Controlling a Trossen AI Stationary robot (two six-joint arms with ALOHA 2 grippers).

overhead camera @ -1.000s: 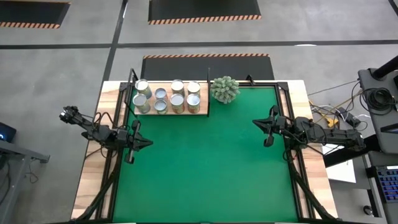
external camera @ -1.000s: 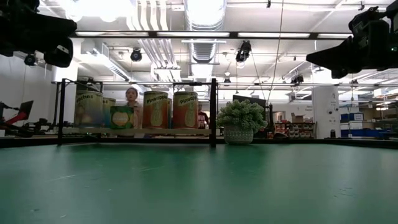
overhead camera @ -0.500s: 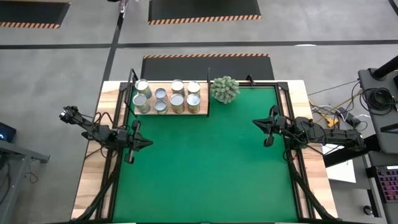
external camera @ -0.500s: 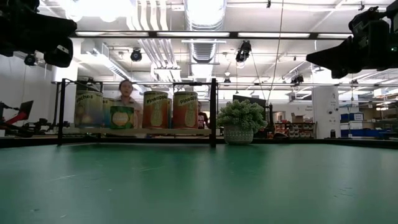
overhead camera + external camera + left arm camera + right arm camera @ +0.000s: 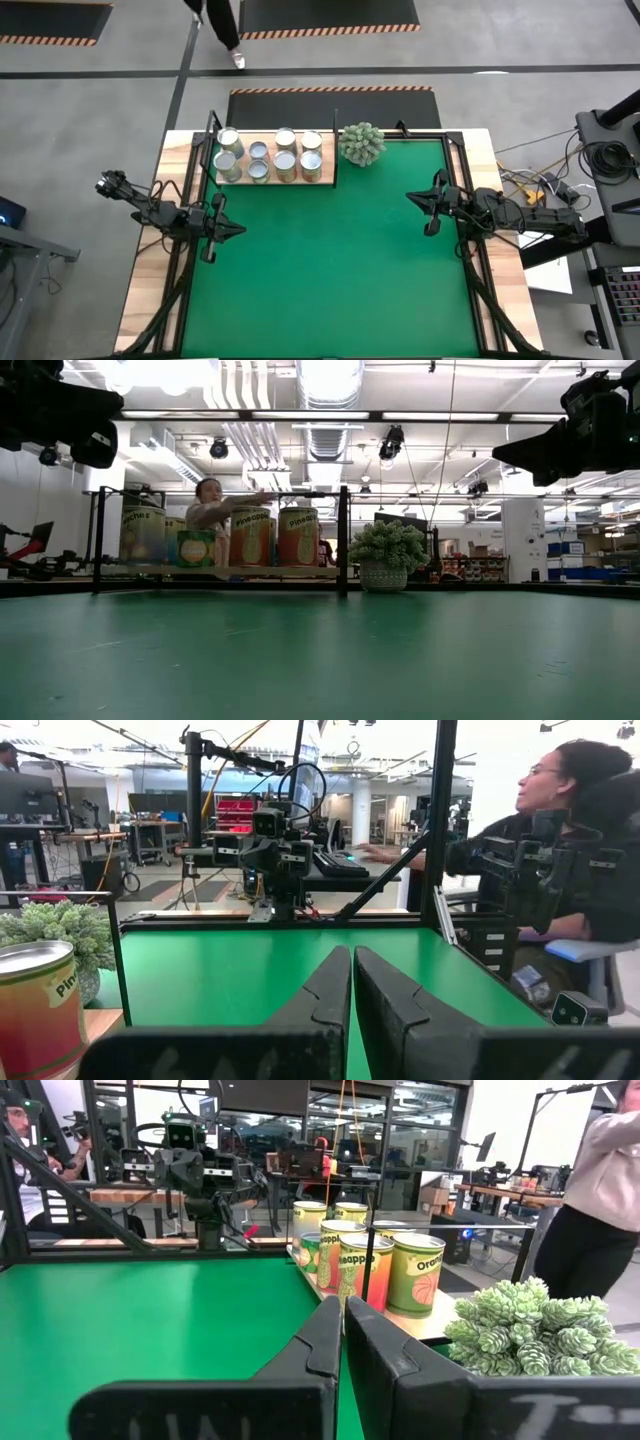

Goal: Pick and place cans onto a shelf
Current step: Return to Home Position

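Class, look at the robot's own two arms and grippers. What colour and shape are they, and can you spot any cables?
Both arms are slim, black and jointed. The left gripper and right gripper each have a short black crossbar and two dark fingers, wedge-shaped and tapering to a tip. Thin black cables loop along the left arm.

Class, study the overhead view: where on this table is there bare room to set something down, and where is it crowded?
Free: the green mat between left pincer and right pincer, in front of shelf and plant. Crowded: the shelf, packed with cans.
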